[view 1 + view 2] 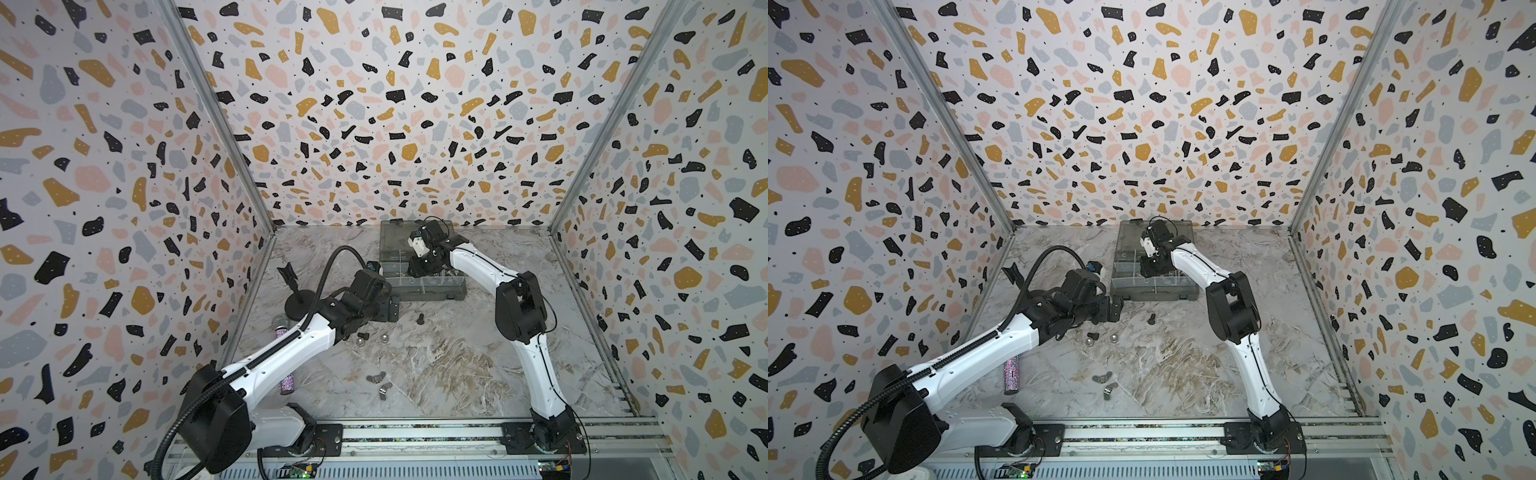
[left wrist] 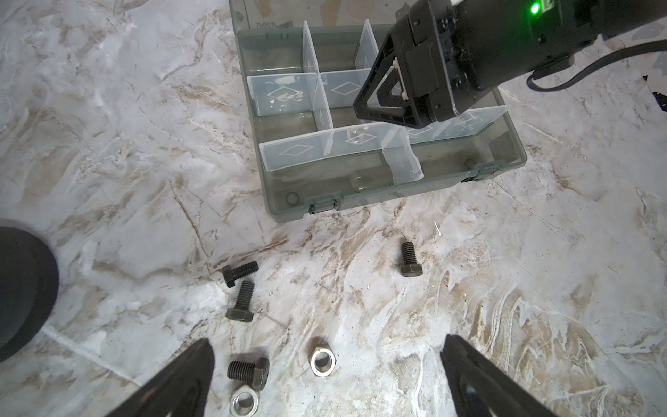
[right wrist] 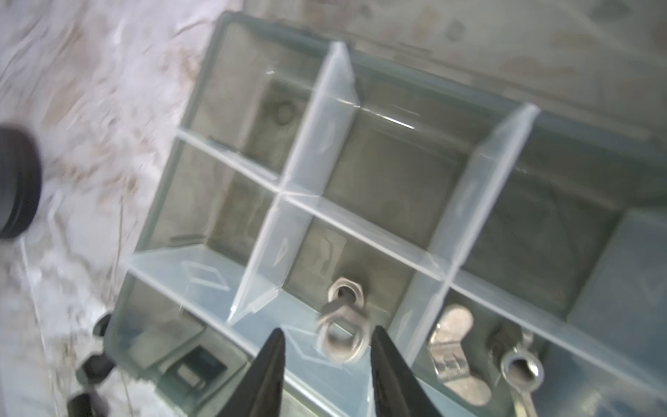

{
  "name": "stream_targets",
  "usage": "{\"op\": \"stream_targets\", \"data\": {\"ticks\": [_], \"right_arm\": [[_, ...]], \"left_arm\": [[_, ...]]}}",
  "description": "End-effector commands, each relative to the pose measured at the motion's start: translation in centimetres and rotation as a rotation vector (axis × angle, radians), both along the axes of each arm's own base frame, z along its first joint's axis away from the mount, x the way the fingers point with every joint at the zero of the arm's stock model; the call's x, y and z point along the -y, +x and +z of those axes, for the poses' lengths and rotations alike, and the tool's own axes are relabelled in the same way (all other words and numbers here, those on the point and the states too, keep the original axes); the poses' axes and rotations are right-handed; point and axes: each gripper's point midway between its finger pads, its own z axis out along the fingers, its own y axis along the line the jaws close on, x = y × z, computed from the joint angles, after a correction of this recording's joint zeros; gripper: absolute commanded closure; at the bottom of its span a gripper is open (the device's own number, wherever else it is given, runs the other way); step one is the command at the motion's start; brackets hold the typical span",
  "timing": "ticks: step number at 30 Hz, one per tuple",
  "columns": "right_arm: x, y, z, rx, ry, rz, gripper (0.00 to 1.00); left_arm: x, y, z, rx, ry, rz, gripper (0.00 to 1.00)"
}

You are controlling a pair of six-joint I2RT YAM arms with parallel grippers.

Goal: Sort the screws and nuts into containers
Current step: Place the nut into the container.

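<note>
My right gripper (image 3: 327, 330) hangs open over the grey organizer box (image 1: 428, 293). A blurred silver hex nut (image 3: 343, 337) is loose just off its fingertips, above another nut (image 3: 348, 290) lying in that compartment. The neighbouring compartment holds a wing nut (image 3: 454, 346) and a round-holed nut (image 3: 521, 372). My left gripper (image 2: 326, 343) is open above the table in front of the box. Below it lie several black screws (image 2: 241, 303) and two hex nuts (image 2: 323, 361). Both top views show a screw (image 1: 420, 319), hex nuts (image 1: 1113, 338) and wing nuts (image 1: 376, 378) on the table.
The box's smoky lid (image 1: 399, 237) lies open towards the back wall. A black round-based stand (image 1: 298, 305) is left of the box, beside my left arm. A glittery purple microphone (image 1: 1012, 376) lies partly under that arm. Patterned walls close in three sides.
</note>
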Motion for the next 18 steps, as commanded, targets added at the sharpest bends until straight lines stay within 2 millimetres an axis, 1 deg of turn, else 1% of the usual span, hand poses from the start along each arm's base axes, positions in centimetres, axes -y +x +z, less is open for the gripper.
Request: {"op": "stream_targets", "data": {"ticks": [1, 3, 5, 7, 9, 10, 12, 14, 18], "right_arm": [[-0.1, 0.3, 4.4, 0.064, 0.04, 0.014, 0.55], [0.0, 0.0, 5.7, 0.083, 0.044, 0.013, 0.54], [0.1, -0.7, 6.8, 0.096, 0.04, 0.019, 0.55], [0.0, -2.0, 7.6, 0.104, 0.03, 0.036, 0.54], [-0.4, -4.1, 7.6, 0.102, 0.007, 0.058, 0.55], [-0.6, -5.1, 7.6, 0.101, 0.0, 0.071, 0.55], [-1.3, -7.9, 6.7, 0.081, -0.016, 0.105, 0.55], [-2.2, -10.2, 6.3, 0.073, -0.017, 0.133, 0.55], [-4.2, -15.4, 3.9, 0.026, -0.003, 0.189, 0.55]], "left_arm": [[0.1, 0.6, 1.2, 0.039, -0.017, -0.008, 0.0], [-0.1, 0.5, 1.2, 0.041, -0.02, -0.001, 0.0], [-0.3, 0.2, 1.3, 0.046, -0.028, 0.004, 0.0], [-0.6, -0.1, 1.5, 0.052, -0.034, 0.014, 0.01], [-1.2, -0.6, 1.8, 0.058, -0.043, 0.029, 0.0], [-1.5, -0.8, 2.0, 0.064, -0.049, 0.036, 0.01], [-2.2, -1.5, 2.6, 0.081, -0.065, 0.057, 0.01], [-3.1, -2.2, 3.2, 0.101, -0.071, 0.079, 0.01], [-5.2, -3.7, 4.8, 0.124, -0.047, 0.117, 0.0]]}}
